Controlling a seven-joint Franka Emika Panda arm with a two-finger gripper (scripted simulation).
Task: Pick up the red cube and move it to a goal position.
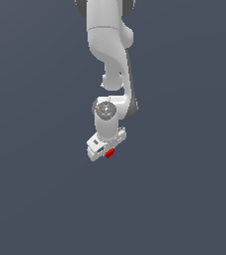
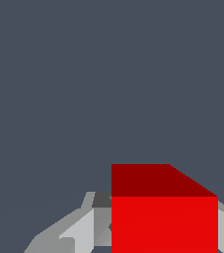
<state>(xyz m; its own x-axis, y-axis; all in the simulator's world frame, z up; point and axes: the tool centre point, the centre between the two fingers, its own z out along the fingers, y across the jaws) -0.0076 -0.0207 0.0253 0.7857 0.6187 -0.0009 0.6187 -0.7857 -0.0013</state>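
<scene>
One red cube (image 1: 110,153) sits clamped in the single white hand (image 1: 106,149), at the arm's (image 1: 109,45) six o'clock end, grey fingers (image 2: 84,232) flanking it.

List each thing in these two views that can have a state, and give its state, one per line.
red cube: held between the gripper's fingers, upright.
gripper: shut on the red cube.
arm: reaching down the exterior view, wrist bent toward the cube.
</scene>
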